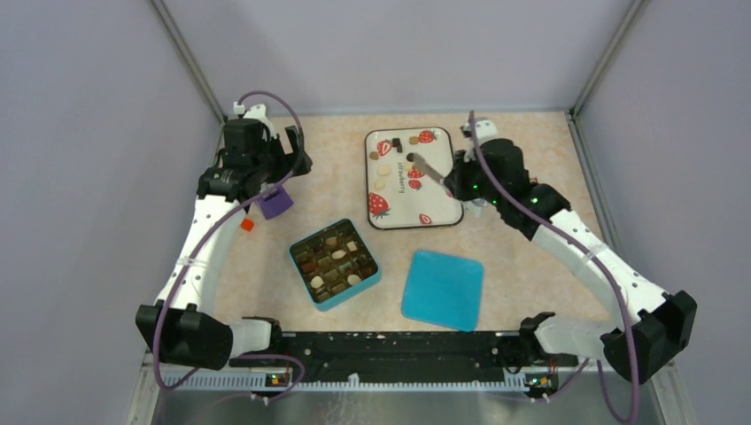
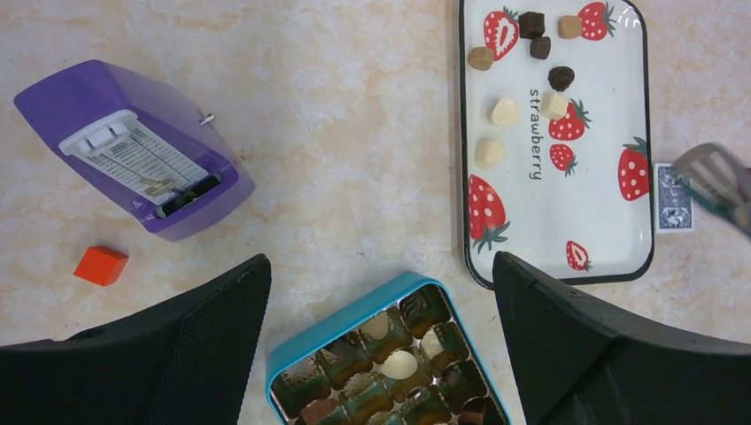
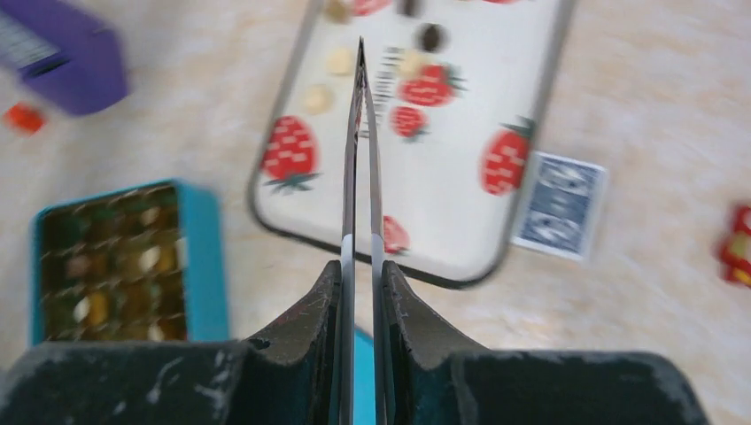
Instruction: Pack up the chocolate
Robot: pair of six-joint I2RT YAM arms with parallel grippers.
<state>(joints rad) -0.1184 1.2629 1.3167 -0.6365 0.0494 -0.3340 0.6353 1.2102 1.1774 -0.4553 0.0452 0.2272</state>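
Observation:
Several small chocolate pieces [image 1: 383, 170], dark, tan and cream, lie on the left half of the strawberry-print tray [image 1: 443, 208]; the left wrist view shows them too [image 2: 505, 111]. The open teal box [image 1: 301, 243] holds more pieces in its cells [image 2: 400, 363]. My right gripper [image 1: 456, 181] is shut on metal tweezers [image 3: 360, 133], whose tips are pressed together over the tray near a dark piece [image 1: 412, 159]. Whether the tips hold a piece I cannot tell. My left gripper [image 2: 381, 336] hangs open above the table beyond the box, holding nothing.
The teal lid [image 1: 443, 289] lies right of the box. A purple device [image 2: 133, 150] and a small orange cube [image 2: 100, 265] sit at the left. A blue playing card [image 3: 560, 204] lies right of the tray, and a red object [image 3: 737, 248] beyond it.

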